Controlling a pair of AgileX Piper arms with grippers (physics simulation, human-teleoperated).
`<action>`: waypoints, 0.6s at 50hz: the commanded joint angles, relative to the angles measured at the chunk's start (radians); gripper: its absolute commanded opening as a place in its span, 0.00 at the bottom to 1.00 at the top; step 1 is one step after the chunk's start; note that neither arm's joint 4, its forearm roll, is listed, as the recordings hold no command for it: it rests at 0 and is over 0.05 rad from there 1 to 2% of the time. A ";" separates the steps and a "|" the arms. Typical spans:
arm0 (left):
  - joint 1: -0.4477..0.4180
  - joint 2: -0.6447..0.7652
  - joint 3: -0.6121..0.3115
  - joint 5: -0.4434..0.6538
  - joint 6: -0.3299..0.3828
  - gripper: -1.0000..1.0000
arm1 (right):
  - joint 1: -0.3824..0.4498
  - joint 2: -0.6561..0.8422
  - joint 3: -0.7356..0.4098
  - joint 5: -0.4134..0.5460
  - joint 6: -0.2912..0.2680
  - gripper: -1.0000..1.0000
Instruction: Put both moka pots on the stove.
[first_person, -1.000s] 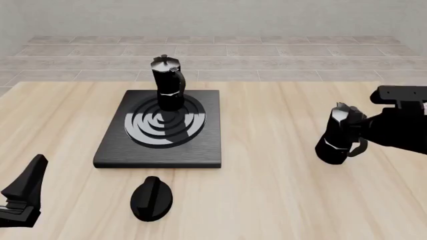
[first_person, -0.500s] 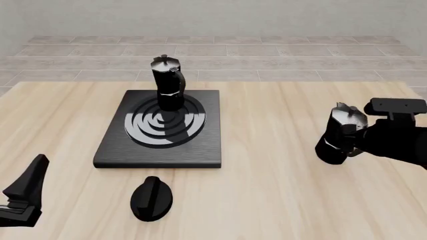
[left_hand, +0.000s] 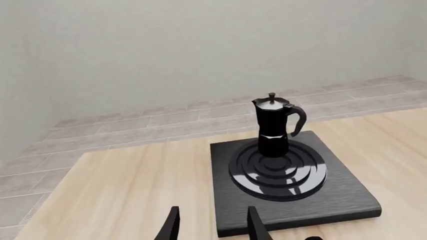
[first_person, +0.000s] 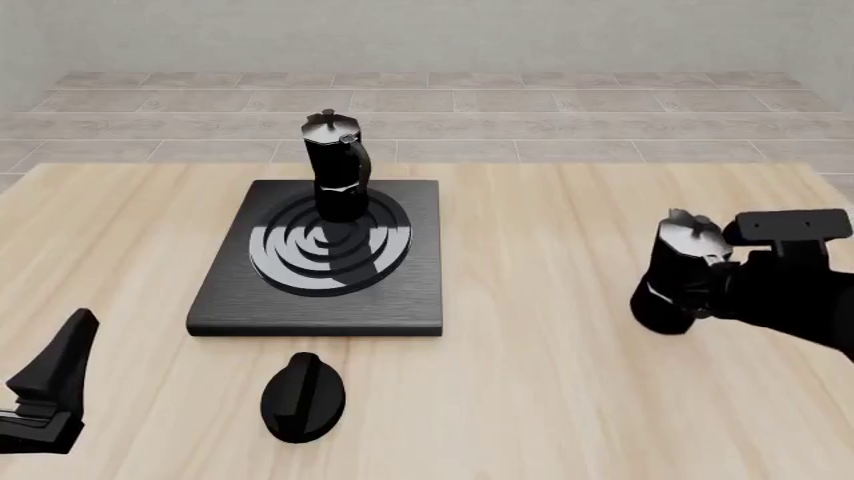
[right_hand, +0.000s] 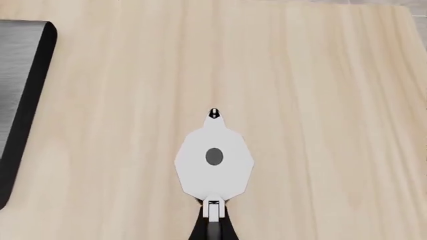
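One moka pot (first_person: 334, 165) stands upright at the back of the stove (first_person: 320, 290); the left wrist view shows this moka pot (left_hand: 272, 125) on the stove (left_hand: 333, 200) too. The other moka pot (first_person: 671, 280) stands on the table at the right. My right gripper (first_person: 731, 290) is at its handle side, fingers hidden behind dark arm parts. From above, the right wrist view shows that pot's silvery lid (right_hand: 213, 162) and its handle (right_hand: 212, 225). My left gripper (left_hand: 213, 229) is open, holds nothing and sits low at the near left (first_person: 47, 390).
A black oval knob (first_person: 303, 397) with a ridge lies on the table in front of the stove. The stove's edge (right_hand: 20, 100) shows in the right wrist view, well away from the pot. A tiled floor and a wall lie beyond the table's far edge.
The right arm has sunk lower beside the right-hand pot and now covers its handle. That pot has stayed in place. The left arm has not moved.
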 joint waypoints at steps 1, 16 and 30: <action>-0.001 -0.002 0.000 0.002 0.001 1.00 | 0.018 -0.059 0.008 -0.022 -0.032 0.00; 0.000 -0.007 0.000 0.006 0.003 1.00 | 0.041 -0.180 -0.021 0.037 -0.057 0.00; -0.001 0.001 0.000 -0.003 0.004 1.00 | 0.095 -0.258 -0.044 0.087 -0.040 0.00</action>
